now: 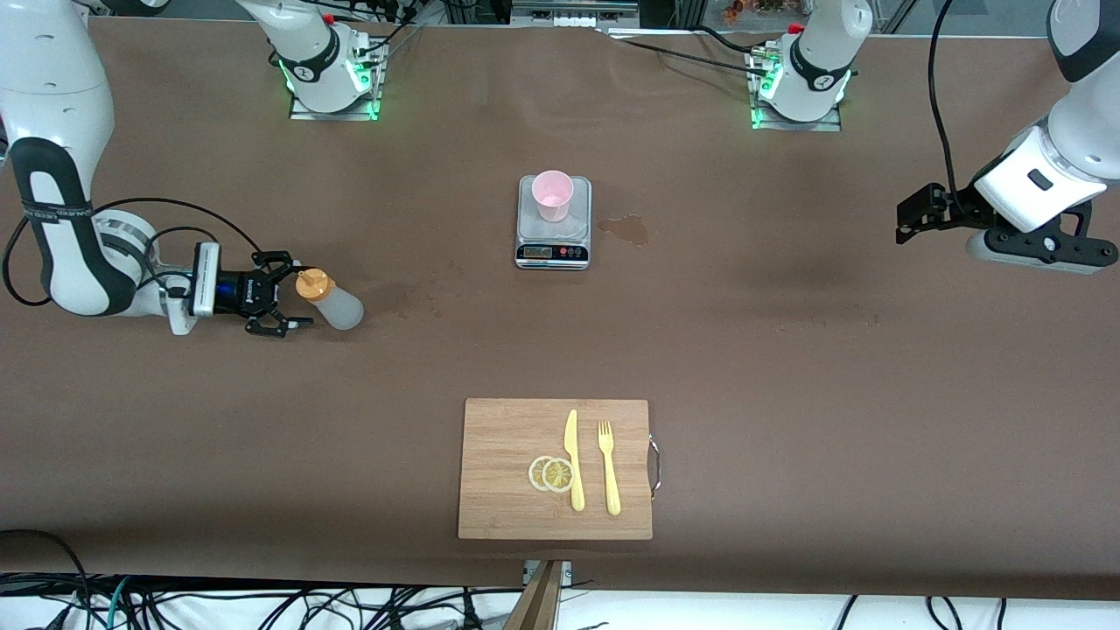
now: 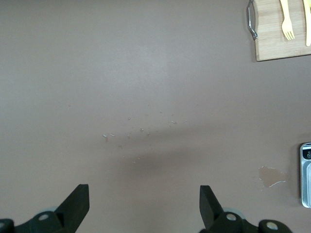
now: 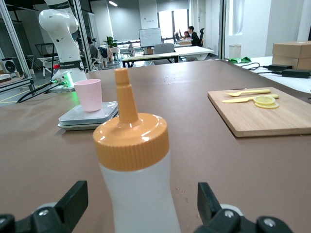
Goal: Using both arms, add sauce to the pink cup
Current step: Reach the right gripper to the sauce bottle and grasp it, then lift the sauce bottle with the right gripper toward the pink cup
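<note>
Nearest the front camera lies a cutting board [image 1: 507, 472] with lemon slices [image 1: 551, 473], a knife [image 1: 573, 459] and a fork [image 1: 608, 468]. Farther back, toward the right arm's end, the sauce [image 1: 331, 299] stands on the table [image 1: 787, 367] just ahead of the spread fingers of the right gripper [image 1: 293, 293], not clamped. Farther still, mid-table, the pink cup [image 1: 553, 194] sits on a scale [image 1: 553, 249]. The left gripper [image 2: 145, 204] hangs over bare table at its own end, fingers apart, holding nothing.

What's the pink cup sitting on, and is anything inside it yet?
The pink cup stands on a small scale. Its visible inside looks empty; the platform directly beneath it is covered.
</note>
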